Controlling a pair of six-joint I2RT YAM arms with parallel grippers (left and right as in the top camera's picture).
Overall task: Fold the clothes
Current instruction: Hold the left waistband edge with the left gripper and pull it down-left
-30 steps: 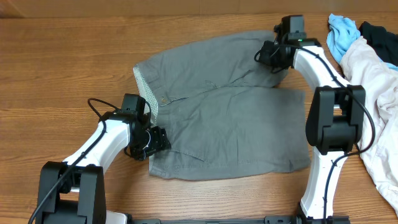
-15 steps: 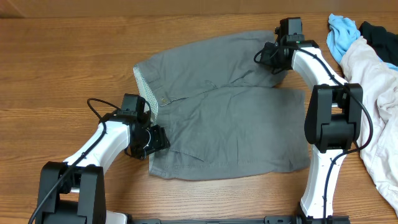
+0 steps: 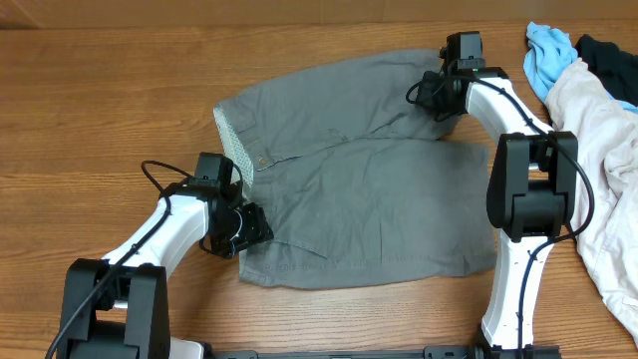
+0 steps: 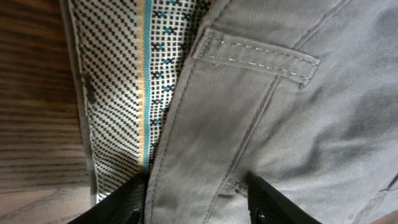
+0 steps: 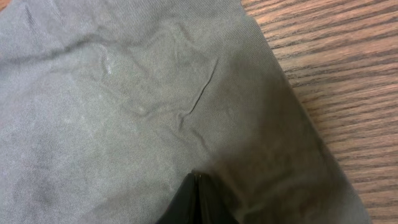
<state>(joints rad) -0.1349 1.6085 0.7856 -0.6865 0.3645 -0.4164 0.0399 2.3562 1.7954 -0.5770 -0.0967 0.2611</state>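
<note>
A wood-grain desk [image 3: 100, 100] fills the overhead view, its boards running left to right. At its far right corner a small light-blue cloth [image 3: 546, 55] lies crumpled, touching the upper edge of a rumpled whitish-pink garment [image 3: 610, 150] that runs down the right side and out of view. A dark cloth [image 3: 608, 55] sits just beyond the pink one at the top right, partly cut off by the edge.
</note>
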